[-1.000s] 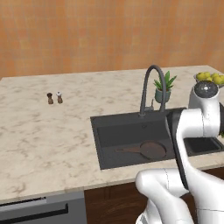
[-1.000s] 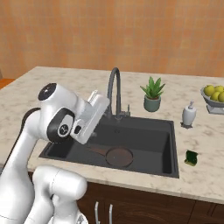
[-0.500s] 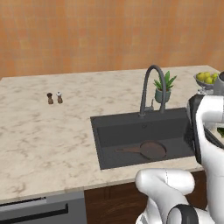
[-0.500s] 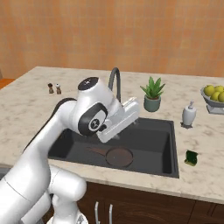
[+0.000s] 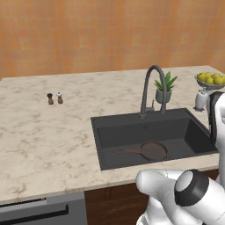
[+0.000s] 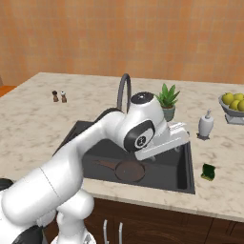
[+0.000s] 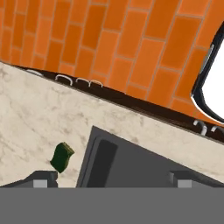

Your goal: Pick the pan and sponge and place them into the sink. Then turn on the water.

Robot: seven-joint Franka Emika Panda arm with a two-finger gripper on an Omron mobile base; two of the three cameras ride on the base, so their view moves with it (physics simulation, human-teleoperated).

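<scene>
Your gripper's (image 7: 111,178) fingers (image 7: 41,179) stand spread as wide as they go, with nothing between them and nothing touching either tip; in the hand view they sit over the edge of the sink (image 7: 131,162), with the sponge (image 7: 61,157) lying on the marble just beside one tip. You are working at a beige marble countertop (image 5: 52,132) backed by an orange brick wall (image 5: 110,30), with dark wood cabinet fronts (image 6: 157,224) below the near edge. The dark-grey sink (image 5: 193,132) is set into the right part of that counter, and the pan (image 5: 151,150) lies flat on the basin floor toward its near side, handle pointing left. The green sponge (image 6: 208,171) rests on the counter just right of the sink's near right corner, not touching the rim as far as you can see. At the far edge of the basin rises the arched gooseneck faucet (image 5: 154,88), no stream running from it. A small potted plant (image 5: 163,90) stands just right of the faucet, a white soap dispenser (image 6: 206,125) further right, and a bowl of lemons (image 6: 233,106) at the far right. Salt and pepper shakers (image 5: 55,98) stand together well to the left.
</scene>
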